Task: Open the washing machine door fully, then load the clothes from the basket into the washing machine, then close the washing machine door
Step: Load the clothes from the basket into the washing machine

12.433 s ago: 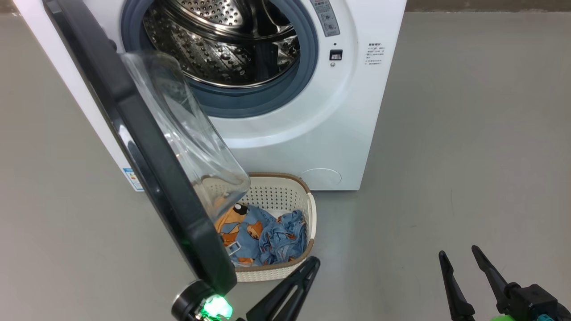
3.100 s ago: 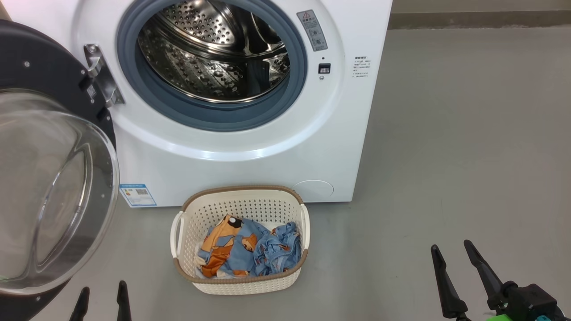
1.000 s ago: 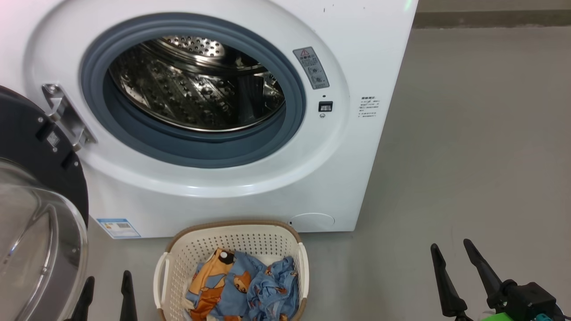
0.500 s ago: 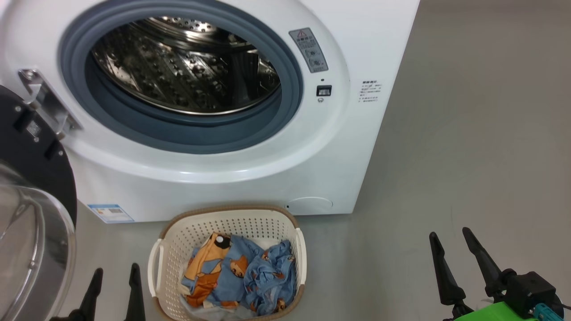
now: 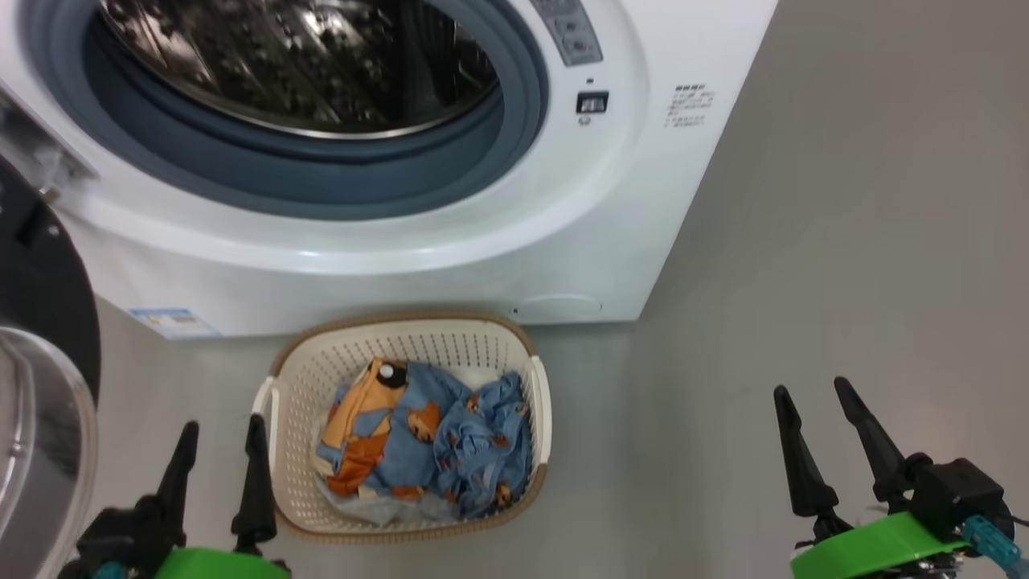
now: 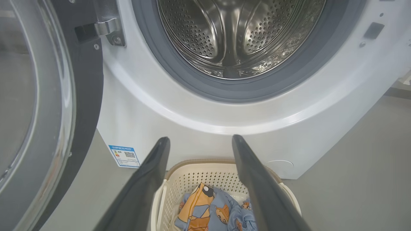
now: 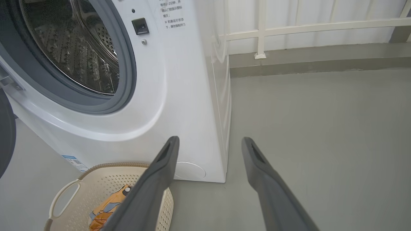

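Big white front-loading washing machine (image 5: pixel 450 265), its black-rimmed round glass door (image 5: pixel 44 322) now swung wide at my left, earlier half-open. Before it, the cream perforated plastic basket (image 5: pixel 402 318) holds soft, light, blue printed clothes (image 5: pixel 434 434); I'd pinch a raised fold. My left claw (image 5: pixel 223 425) and right claw (image 5: pixel 809 388) are spread, empty.

The basket (image 5: pixel 418 346) sat on the floor (image 5: pixel 844 281) just before the washing machine (image 5: pixel 450 265), below its drum opening, with the clothes (image 5: pixel 434 434) in it. The washing machine door (image 5: pixel 48 305) stood swung out at my left. My left fingers (image 5: pixel 256 474) hung just left of the basket, my right fingers (image 5: pixel 796 458) well apart on its right.
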